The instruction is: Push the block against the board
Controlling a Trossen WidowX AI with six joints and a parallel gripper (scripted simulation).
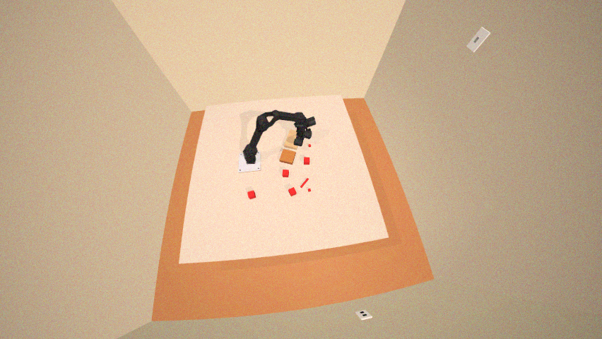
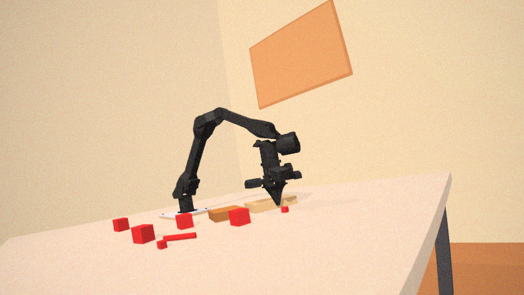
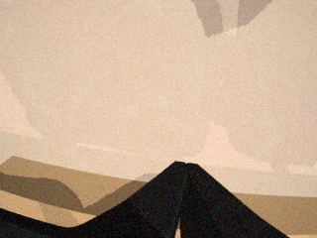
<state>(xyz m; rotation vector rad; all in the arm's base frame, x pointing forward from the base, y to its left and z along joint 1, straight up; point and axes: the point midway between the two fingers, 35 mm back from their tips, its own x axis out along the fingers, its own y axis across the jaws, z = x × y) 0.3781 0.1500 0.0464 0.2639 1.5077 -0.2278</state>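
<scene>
Matte black arm [image 1: 254,136] [image 2: 197,152], chunky joints, tapered black claw [image 1: 298,143] [image 2: 278,203] [image 3: 184,174]

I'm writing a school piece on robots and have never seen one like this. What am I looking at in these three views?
It's one black arm with a two-fingered gripper, its fingers closed, holding nothing. The first view looks down from above, the second across the table from outside, the third from the wrist past the fingertips. On the table lie a pale wooden board, an orange-brown square block, several red cubes of different sizes and a red stick.
</scene>
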